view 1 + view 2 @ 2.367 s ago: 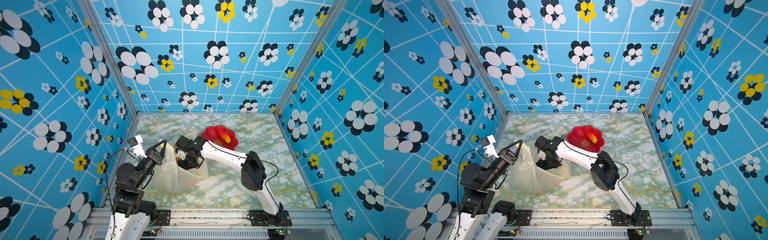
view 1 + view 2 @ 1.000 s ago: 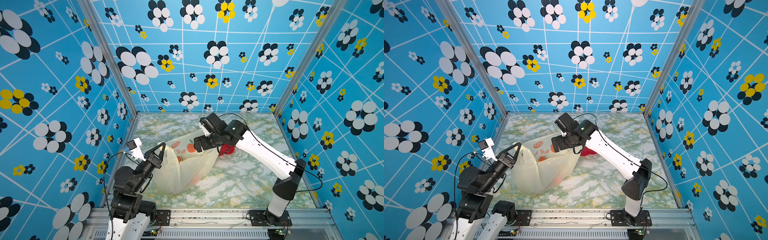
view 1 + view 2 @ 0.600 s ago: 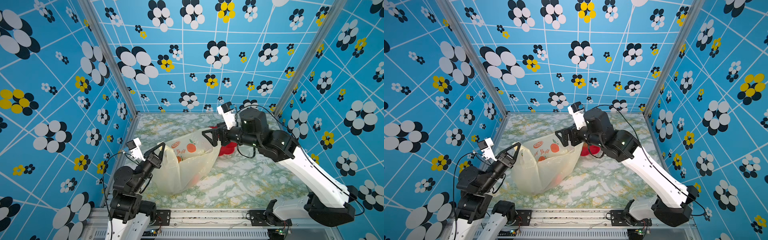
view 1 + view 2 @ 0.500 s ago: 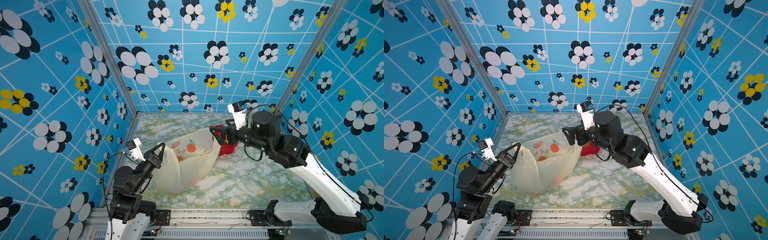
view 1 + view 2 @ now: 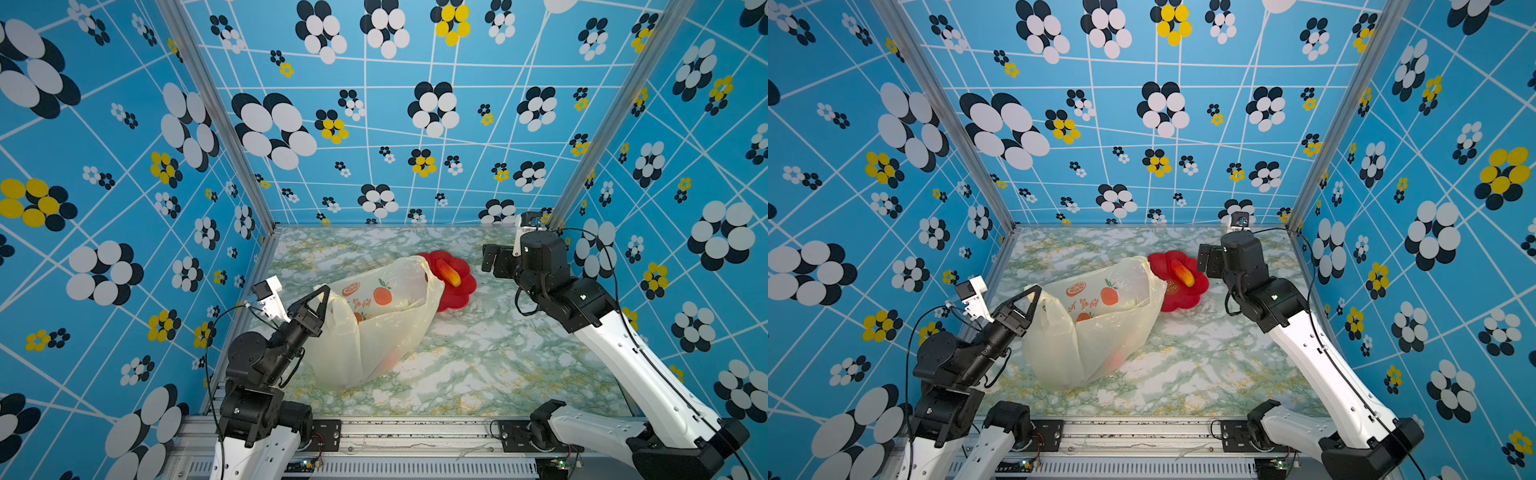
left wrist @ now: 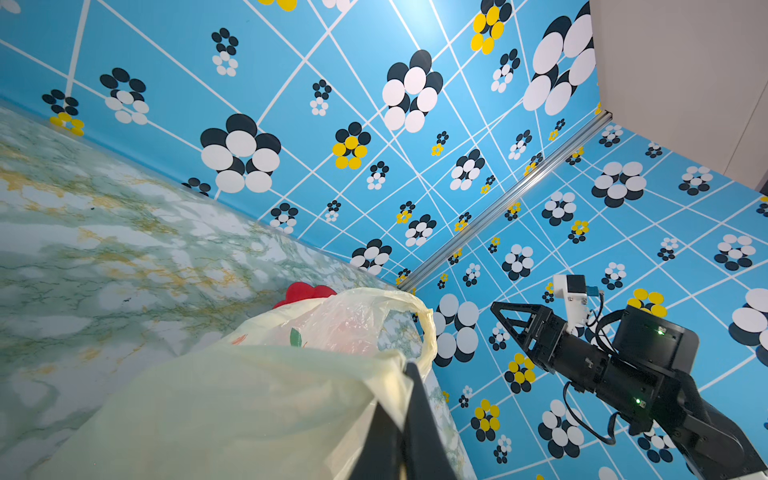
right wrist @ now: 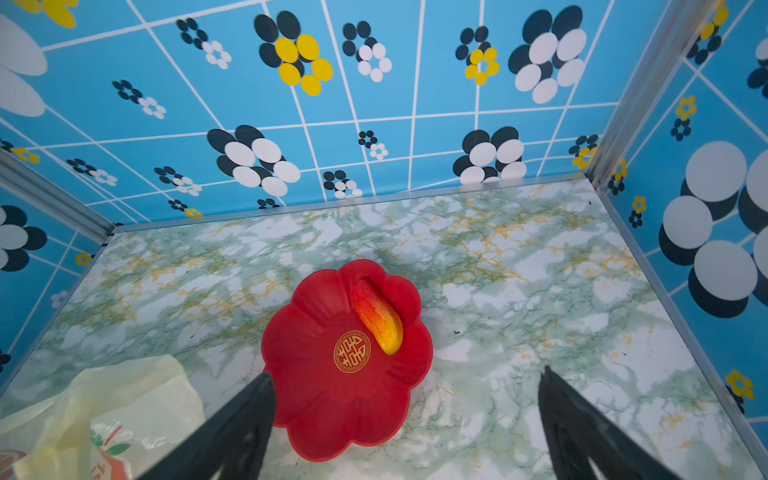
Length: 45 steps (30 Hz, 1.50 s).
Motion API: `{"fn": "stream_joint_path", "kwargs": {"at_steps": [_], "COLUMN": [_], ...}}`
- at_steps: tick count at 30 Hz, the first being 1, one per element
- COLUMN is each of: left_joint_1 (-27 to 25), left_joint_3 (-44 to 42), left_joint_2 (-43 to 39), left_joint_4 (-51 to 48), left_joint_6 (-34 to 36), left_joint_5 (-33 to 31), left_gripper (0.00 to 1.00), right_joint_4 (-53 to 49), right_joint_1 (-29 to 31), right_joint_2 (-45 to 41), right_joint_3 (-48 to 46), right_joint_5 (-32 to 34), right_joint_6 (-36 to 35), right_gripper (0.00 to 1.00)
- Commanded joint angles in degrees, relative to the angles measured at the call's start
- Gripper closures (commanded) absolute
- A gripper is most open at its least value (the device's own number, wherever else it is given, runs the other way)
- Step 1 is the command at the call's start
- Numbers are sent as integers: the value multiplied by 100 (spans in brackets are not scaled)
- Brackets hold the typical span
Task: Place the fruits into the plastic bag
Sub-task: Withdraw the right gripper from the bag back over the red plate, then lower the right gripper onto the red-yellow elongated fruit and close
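The plastic bag [image 5: 370, 328] [image 5: 1088, 332] lies mouth-up on the marble floor, with orange prints on its wall. My left gripper [image 5: 323, 291] [image 5: 1033, 291] [image 6: 409, 368] is shut on the bag's near handle and holds it up. Reddish fruits [image 5: 388, 358] show dimly through the film. One red-yellow mango [image 5: 449, 272] [image 5: 1183, 272] [image 7: 378, 316] rests on the red flower-shaped plate [image 5: 463, 293] [image 5: 1190, 297] [image 7: 332, 415] behind the bag. My right gripper [image 5: 489, 259] [image 5: 1204, 258] [image 7: 406, 374] hangs open above the plate's right side, nothing between its fingers.
Blue flower-patterned walls close in the marble floor [image 5: 498, 357] on three sides. A metal rail [image 5: 415, 432] runs along the front edge, carrying both arm bases. The bag's far rim overlaps the plate's left edge.
My right arm has drawn back from the bag's mouth and swung right, ending beside the plate. The left gripper has stayed put, but the bag's right side has shifted right, over the plate's left edge.
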Motion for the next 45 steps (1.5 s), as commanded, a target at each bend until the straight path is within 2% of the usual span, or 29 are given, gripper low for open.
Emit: {"fn": "stream_joint_path", "kwargs": {"at_steps": [1, 12, 24, 33, 45], "left_joint_1": [37, 35, 53, 65, 69], "left_joint_3": [105, 96, 126, 178, 193], "left_joint_2": [-9, 120, 413, 416, 290], "left_joint_4": [-68, -237, -41, -125, -260], "left_joint_6": [151, 359, 464, 446, 456], "left_joint_5": [-108, -137, 165, 84, -42], "left_gripper": [100, 100, 100, 100, 100], "right_joint_4": [-160, -981, -1970, -2281, -2401], "right_joint_1": [-288, -471, -479, -478, -471], "right_joint_2": [269, 2174, 4309, 5289, 6066], "right_joint_3": [-133, 514, 2143, 3068, 3598], "right_joint_5": [-628, -1414, -1840, -1991, -2232], "right_joint_6": [446, 328, -28, -229, -310], "right_gripper": [1, 1, 16, 19, 19]}}
